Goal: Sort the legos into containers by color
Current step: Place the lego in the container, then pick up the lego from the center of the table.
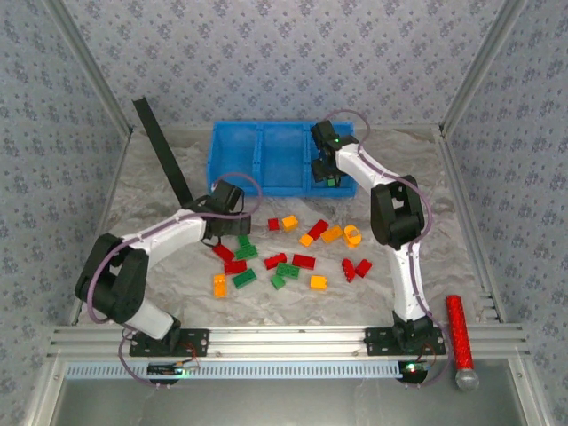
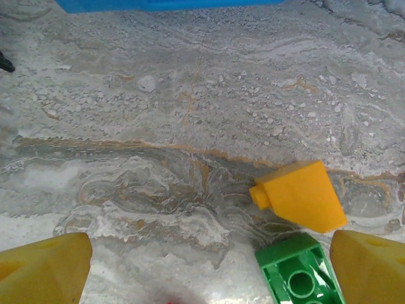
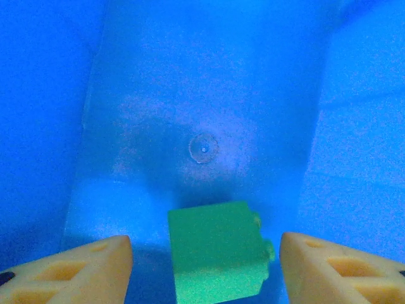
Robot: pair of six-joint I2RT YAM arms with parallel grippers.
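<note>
Right claw [image 3: 205,246] was spread, hanging inside the blue bin [image 1: 259,158], its yellow fingers [image 3: 76,269] either side of a green lego [image 3: 218,269] with a gap showing on both sides. It was not pinching anything. The green lego sat on the floor of the bin, studs facing right in the wrist view. From the top view, that claw was over the bin's right-end compartment.

Left claw [image 2: 209,259] was spread wide, low over the bench [image 1: 461,222], with bare marbled surface between its fingers [image 2: 44,269]. It was holding nothing. Just inside its right finger lay a green lego [image 2: 300,278], underside up, and an orange-yellow lego [image 2: 304,195] lay tilted just beyond that, close to it; I could not tell if they touched. In the top view, this claw was at the left side of the brick scatter, nearer the bin than the near edge.

The bin, with three compartments in a row, sat at the far edge of the bench, about midway along it. Loose legos [image 1: 303,261] in red, green and orange-yellow were scattered over the middle of the bench between the two arms, a few touching. A black strip [image 1: 164,151] leaned by the far left corner. A red glittery cylinder [image 1: 459,324] lay at the near right corner, on the rail.
</note>
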